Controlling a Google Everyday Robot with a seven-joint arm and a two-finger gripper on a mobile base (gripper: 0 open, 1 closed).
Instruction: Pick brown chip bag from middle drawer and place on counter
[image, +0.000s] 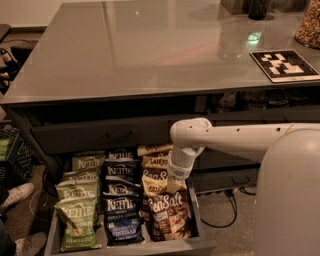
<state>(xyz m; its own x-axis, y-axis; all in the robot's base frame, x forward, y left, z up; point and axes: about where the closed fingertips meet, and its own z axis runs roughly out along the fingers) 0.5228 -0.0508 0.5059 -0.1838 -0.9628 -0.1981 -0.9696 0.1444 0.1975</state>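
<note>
The middle drawer (150, 248) is pulled open below the counter (150, 50). It holds three rows of bags. The right row is brown chip bags, and the front one (167, 212) shows white "Sea Salt" script. My gripper (175, 180) points down from the white arm, right at the top edge of that front brown bag. Its tip shows below the wrist. Green Kettle bags (77, 220) fill the left row and dark-blue Kettle bags (122, 215) the middle row.
A shallower closed drawer front with a curved pull (115, 136) sits above the open drawer. A black-and-white tag board (284, 65) and a jar (309, 22) stand on the counter's right. A shoe (15, 195) and a crate (7, 150) are at the left, and a cable (225, 212) lies on the floor.
</note>
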